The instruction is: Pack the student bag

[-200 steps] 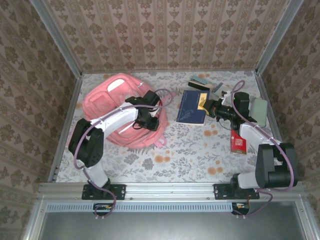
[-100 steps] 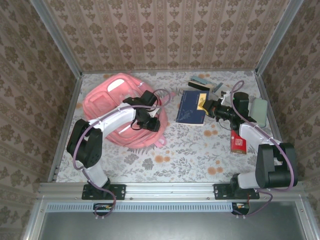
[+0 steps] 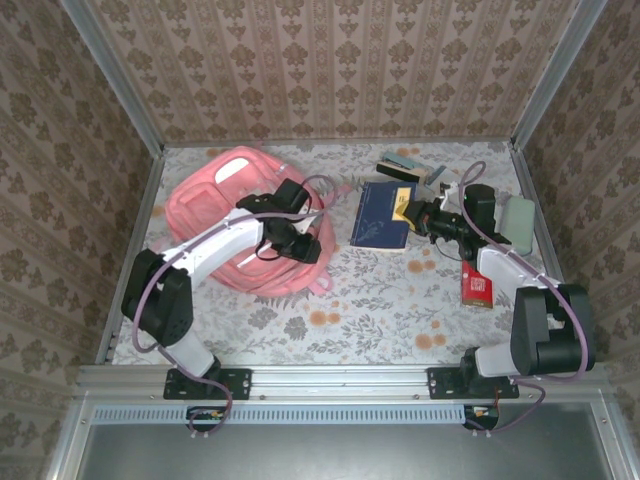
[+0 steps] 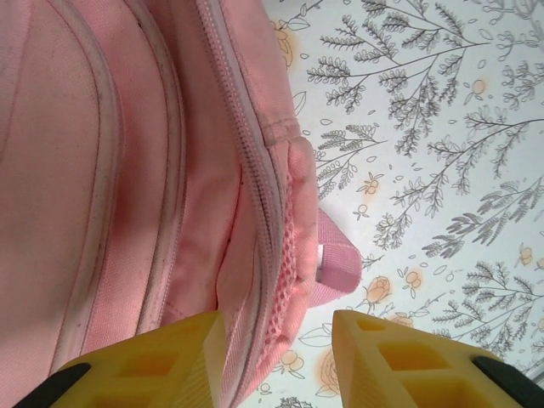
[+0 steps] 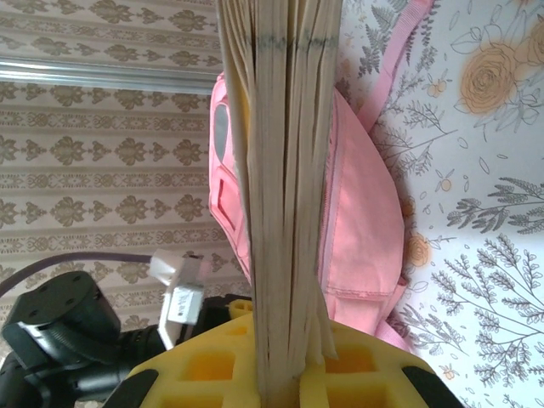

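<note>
From the top camera I see the bag (image 3: 230, 215) lying flat on the left back part of the table (image 3: 380, 300). My left arm (image 3: 215, 240) reaches over it, and the left gripper (image 4: 276, 331) hangs above the right edge of the bag, the side that faces the book. In the left wrist view the two yellow fingers (image 4: 161, 361) stand apart, with a clear gap. In this gap I see the mesh side of the bag, and the zipper (image 4: 255, 161) runs down toward it. Nothing is pinched between the fingers. I cannot tell if they touch the fabric. A short pink strap (image 4: 336, 268) sticks out from the bag onto the table.

The right gripper (image 3: 404, 209) is clamped on the book (image 3: 378, 215), a dark blue one, at its right edge. In the right wrist view the pages stand between its yellow fingers (image 5: 204, 361), pressed from both sides, and the bag is behind them, farther away. The book is to the right of the bag, apart from it, in the middle back of the table. It is lifted off the table.

A red box (image 3: 478, 285) lies just beside the right arm (image 3: 510, 265). A small pile of flat things (image 3: 408, 167) is at the back, beyond the book.
</note>
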Robot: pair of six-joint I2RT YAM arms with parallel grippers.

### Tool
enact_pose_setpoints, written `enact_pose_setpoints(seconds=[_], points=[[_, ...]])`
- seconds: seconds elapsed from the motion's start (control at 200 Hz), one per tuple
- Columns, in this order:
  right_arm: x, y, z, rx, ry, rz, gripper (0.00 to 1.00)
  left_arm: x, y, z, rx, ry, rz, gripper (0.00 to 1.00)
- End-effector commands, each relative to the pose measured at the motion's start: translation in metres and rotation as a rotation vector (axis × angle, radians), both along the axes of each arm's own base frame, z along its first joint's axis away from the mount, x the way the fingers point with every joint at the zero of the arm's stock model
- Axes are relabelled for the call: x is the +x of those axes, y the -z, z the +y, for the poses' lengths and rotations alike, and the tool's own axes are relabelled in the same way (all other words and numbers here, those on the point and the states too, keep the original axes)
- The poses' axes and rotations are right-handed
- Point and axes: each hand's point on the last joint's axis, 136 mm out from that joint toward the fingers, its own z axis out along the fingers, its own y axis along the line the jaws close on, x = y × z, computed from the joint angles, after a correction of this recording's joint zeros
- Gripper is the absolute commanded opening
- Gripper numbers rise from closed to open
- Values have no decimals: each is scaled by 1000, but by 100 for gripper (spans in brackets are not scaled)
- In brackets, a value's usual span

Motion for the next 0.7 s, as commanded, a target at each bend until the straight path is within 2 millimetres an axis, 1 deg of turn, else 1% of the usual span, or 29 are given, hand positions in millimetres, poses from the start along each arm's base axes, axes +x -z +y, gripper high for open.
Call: enact_pose_setpoints(seconds=[0.0,0.295,0.5,0.58,0.695], points=[[6,-2,3,-3,-5,-23,0,-14,9,12,41,33,44,39],[5,-2,5,-2,-8,-22,0,-15,26,10,74,47,66,39],[4,-1,4,-4,-6,-19,0,-14,31,12,108,56,60,32],[4,-1,4,-4,-7,-19,0,-14,32,13,122,58,55,21],[5,0,5,-5,-7,-18,0,-13,29,14,126,57,45,5]])
